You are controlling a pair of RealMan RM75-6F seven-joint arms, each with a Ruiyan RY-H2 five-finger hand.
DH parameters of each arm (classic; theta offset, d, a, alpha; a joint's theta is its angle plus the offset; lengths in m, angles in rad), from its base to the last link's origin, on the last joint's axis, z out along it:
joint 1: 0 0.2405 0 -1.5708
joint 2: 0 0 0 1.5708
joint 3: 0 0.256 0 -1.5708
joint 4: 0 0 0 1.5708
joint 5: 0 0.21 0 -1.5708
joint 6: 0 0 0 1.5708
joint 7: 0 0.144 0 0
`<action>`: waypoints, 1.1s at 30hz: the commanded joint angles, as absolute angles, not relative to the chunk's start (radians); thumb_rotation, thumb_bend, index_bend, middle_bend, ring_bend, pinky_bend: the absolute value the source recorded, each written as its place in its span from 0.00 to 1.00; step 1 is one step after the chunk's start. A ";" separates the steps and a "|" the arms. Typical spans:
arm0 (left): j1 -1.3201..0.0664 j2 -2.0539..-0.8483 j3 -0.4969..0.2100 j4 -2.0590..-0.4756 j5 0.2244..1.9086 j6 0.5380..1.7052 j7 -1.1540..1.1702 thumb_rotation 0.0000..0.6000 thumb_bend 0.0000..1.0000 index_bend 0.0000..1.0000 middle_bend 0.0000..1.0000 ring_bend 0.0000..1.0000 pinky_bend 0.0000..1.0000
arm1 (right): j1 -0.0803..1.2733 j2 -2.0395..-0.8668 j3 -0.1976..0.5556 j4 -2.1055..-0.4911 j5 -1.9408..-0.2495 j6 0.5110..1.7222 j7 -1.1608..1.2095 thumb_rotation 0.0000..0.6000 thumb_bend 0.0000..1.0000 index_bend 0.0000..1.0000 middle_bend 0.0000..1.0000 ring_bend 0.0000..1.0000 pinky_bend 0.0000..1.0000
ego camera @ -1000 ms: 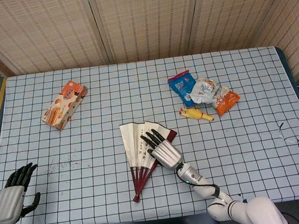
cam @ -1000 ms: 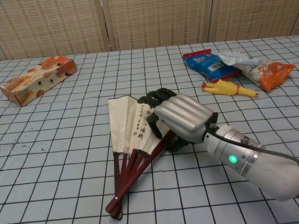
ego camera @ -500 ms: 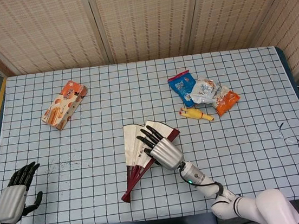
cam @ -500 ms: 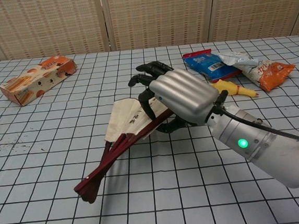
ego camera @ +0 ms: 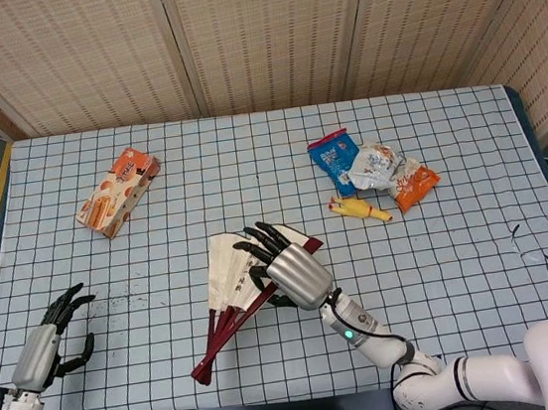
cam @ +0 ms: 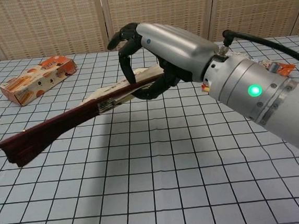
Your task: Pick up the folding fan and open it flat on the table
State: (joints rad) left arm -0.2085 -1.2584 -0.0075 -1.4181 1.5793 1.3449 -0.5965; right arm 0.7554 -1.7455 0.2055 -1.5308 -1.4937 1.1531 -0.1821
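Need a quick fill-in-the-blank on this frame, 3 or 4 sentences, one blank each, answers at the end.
1. The folding fan is held by the robot's ____ hand.
2. In the chest view the fan is ____ the table, not lying on it.
3. The left hand holds ____.
4. The yellow rubber chicken lies just in front of the ____ snack bag.

Missing words: right; above; nothing; blue
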 commanded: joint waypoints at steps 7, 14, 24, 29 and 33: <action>-0.332 -1.489 -0.026 -1.239 1.647 1.297 -0.849 1.00 0.50 0.01 0.00 0.00 0.04 | 0.840 -1.696 0.410 -1.766 -1.021 0.979 -0.252 1.00 0.61 0.77 0.16 0.00 0.00; -0.389 -1.626 -0.108 -1.192 1.573 1.285 -0.836 1.00 0.49 0.00 0.00 0.00 0.04 | 0.895 -1.739 0.433 -1.754 -0.930 1.010 -0.301 1.00 0.61 0.77 0.16 0.00 0.00; -0.446 -1.707 -0.147 -1.139 1.514 1.232 -0.848 1.00 0.48 0.00 0.00 0.00 0.04 | 0.935 -1.773 0.441 -1.737 -0.883 1.032 -0.307 1.00 0.61 0.77 0.16 0.00 0.00; -0.447 -1.684 -0.129 -1.186 1.536 1.249 -0.935 1.00 0.48 0.03 0.00 0.00 0.04 | 0.948 -1.784 0.438 -1.719 -0.869 1.031 -0.297 1.00 0.61 0.77 0.16 0.00 0.00; -0.449 -1.677 -0.120 -1.218 1.546 1.260 -0.973 1.00 0.48 0.27 0.00 0.00 0.04 | 0.958 -1.804 0.445 -1.697 -0.866 1.028 -0.268 1.00 0.61 0.77 0.16 0.00 0.00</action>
